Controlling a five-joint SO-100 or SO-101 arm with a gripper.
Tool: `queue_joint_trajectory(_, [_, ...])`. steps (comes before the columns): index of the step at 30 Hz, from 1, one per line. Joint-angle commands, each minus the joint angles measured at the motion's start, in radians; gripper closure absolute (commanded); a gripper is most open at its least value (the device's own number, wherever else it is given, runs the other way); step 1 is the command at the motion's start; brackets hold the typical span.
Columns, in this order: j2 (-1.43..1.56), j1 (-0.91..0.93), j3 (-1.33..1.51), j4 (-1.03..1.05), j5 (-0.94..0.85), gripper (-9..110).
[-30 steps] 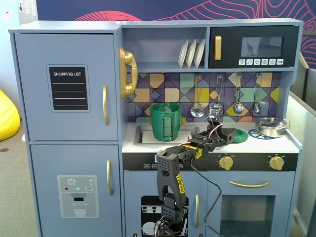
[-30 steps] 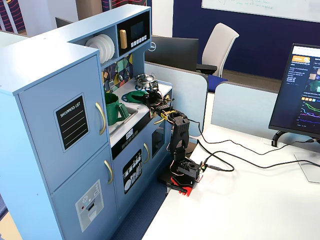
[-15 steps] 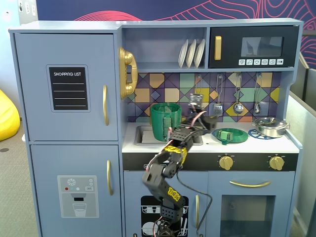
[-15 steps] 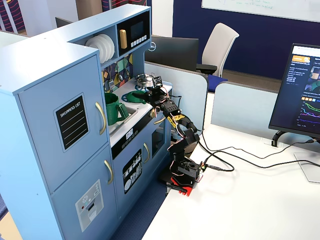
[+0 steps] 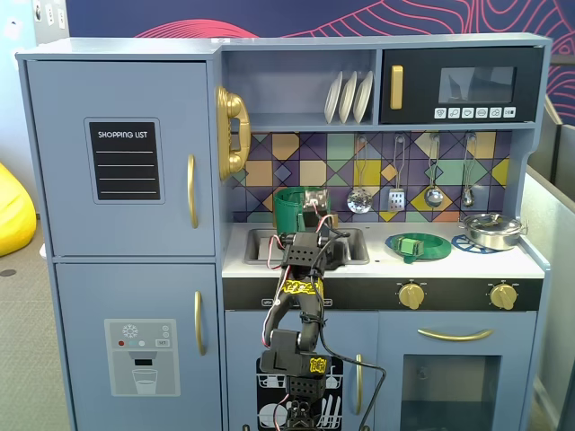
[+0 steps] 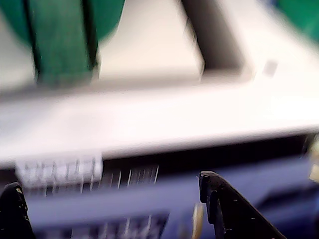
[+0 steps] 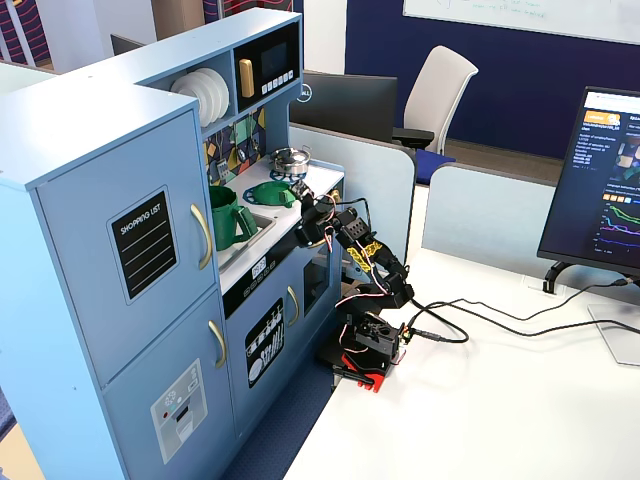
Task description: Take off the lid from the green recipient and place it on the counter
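The gripper point(image 6: 114, 199) hangs spread and empty in the blurred wrist view, facing the front edge of the counter point(image 5: 377, 262). The lid point(image 5: 419, 245) lies flat on the counter, well apart from the green pot point(image 5: 292, 208), which stands uncovered by the sink point(image 5: 346, 244). The task looks done; pulling the arm point(image 7: 365, 262) straight back should avoid bumping anything.

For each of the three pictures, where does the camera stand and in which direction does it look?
A fixed view: stands in front of the toy kitchen, facing it squarely; whole arm shows, before the green recipient.
Another fixed view: high, off to the side, looking obliquely along the counter; whole arm and base show.
Wrist view: on the arm, blurred, facing the counter edge; only the gripper jaws show, apart.
Shared: both fixed views show the lid on the counter.
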Motion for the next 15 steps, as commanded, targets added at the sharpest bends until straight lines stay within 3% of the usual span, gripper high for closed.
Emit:
queue_joint_trajectory(1, [0.048,-0.072,0.023,0.087,0.051,63])
queue_joint_trajectory(15, [0.287,-0.21,0.604,0.175,0.282,81])
